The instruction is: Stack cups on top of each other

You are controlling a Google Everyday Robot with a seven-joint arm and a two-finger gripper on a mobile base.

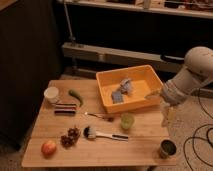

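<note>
Cups for the stacking stand apart on the wooden table (100,152): the pale green plastic cup (127,121) sits upright right of the frame's middle, just in front of the yellow bin (132,105), and the dark steel cup (167,148) stands upright at the table's lower right corner, its dark mouth facing up. Neither cup is inside or touching the other. The robot's pale arm (192,75) comes in from the right edge of the frame and bends down, so that the gripper (165,119) hangs just off the right side of the table, below the bin's right end, above the steel cup and to the right of the green one. Its fingers stand apart and hold nothing; it touches neither cup. Inside the bin lie some crumpled blue-grey pieces (122,90). A white cup (51,94) stands at the table's upper left, with a green pepper (76,96) beside it and a dark, flat bar (65,108) below them. A small utensil (100,116) lies just left of the green cup, and a brush (102,133) with a long handle lies under it. A bunch of dark grapes (71,137) and a red apple (48,148) rest at the lower left.
</note>
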